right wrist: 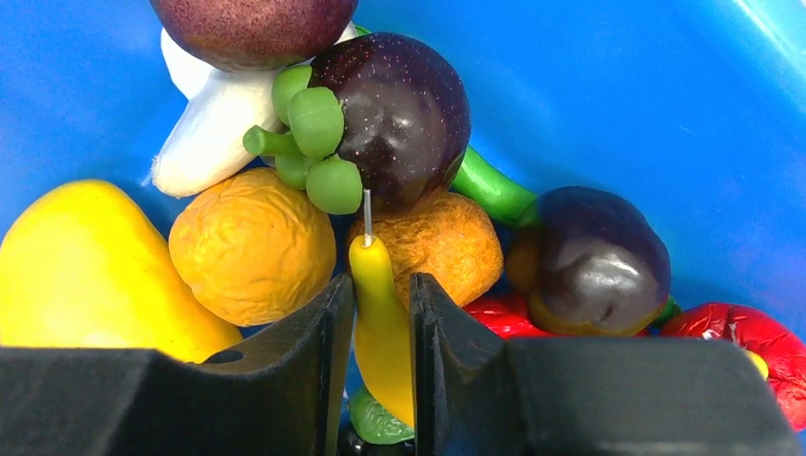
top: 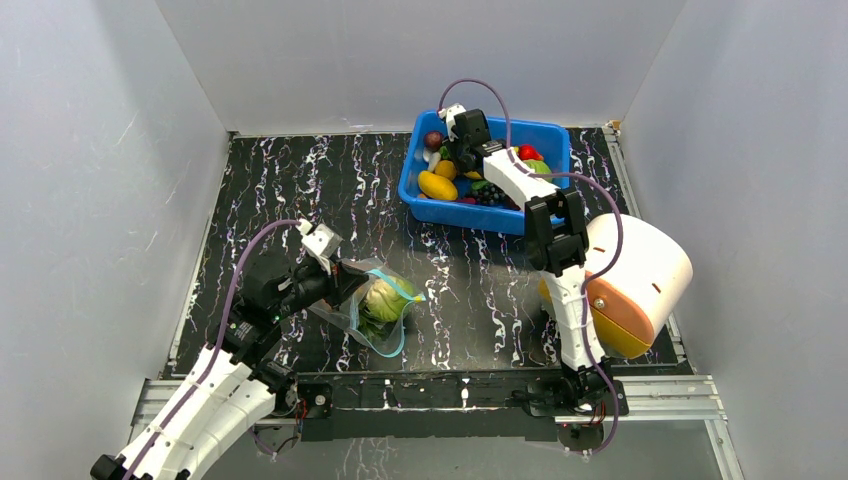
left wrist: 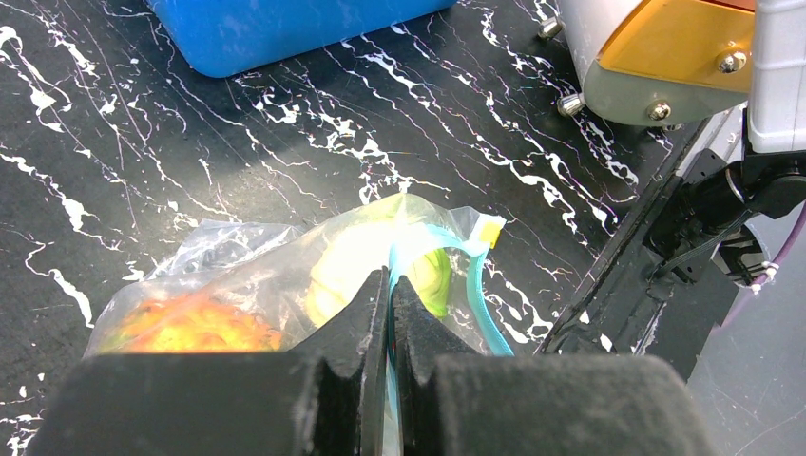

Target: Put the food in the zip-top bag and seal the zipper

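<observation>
Claw; cabbage in bag; fruit in bin

Robot lab test cell: plain grey panel walls close in a black marbled table, aluminium mounting rail sits under both arm bases, blue bin of plastic toy food surrounds right gripper.

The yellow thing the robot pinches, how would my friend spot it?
Find the blue bin at the table's far side, where the right end effector reaches in. Between its fingers is a yellow piece. Unlike the round orange fruit and purple fruit nearby, it is thin with a grey pin on top.
</observation>
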Robot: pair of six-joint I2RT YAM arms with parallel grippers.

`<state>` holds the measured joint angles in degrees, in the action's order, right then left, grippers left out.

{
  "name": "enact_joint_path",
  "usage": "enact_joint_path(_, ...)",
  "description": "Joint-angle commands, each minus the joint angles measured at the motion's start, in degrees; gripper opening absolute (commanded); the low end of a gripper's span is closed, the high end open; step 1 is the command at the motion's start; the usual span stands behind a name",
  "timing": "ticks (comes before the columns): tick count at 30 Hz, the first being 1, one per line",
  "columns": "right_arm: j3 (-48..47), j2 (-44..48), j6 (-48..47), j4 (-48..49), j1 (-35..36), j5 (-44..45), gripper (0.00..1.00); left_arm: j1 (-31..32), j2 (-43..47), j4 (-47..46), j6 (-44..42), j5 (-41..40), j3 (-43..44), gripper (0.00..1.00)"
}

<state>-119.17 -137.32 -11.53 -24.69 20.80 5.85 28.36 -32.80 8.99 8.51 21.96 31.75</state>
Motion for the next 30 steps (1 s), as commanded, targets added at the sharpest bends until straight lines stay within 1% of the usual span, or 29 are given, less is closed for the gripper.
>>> enact_joint_path(1,-0.9,1.4,-2.1,5.3,-0.8,1.8,0.28,0.2,0.2,-1.9,-0.7,0.9,0.0,0.0)
enact_joint_path(2,-0.7,1.4,-2.6,5.7,-0.8,2.3,0.32,0.2,0.2,-1.9,-0.7,0.9,0.0,0.0)
enact_joint_path(4,-0.8,1.0,-3.2,6.3,-0.9,3.0,0.35,0.2,0.3,-1.8,-0.7,0.8,0.0,0.0)
enact_joint_path(10,-1.5,-0.5,-3.2,6.0,-0.8,3.0,0.32,0.2,0.5,-1.7,-0.7,0.4,-0.1,0.0)
enact_joint_path(17,-1.9,-0.5,-3.5,5.8,-0.9,2.4,0.24,0.2,0.2,-1.9,-0.9,0.5,-0.1,0.0)
enact_joint_path(21,-1.9,0.8,-3.1,5.3,-1.0,1.8,0.17,0.2,0.3,-2.0,-0.8,0.5,-0.1,0.0)
enact_joint_path(26,-0.1,5.0,-2.2,5.2,-0.9,0.6,0.09,0.2,0.5,-2.0,-0.4,0.5,-0.2,0.0)
enact_joint_path(30,4.3,10.2,-1.5,6.4,-0.9,-0.3,0.03,0.2,0.9,-1.9,0.3,0.3,-0.2,0.0)
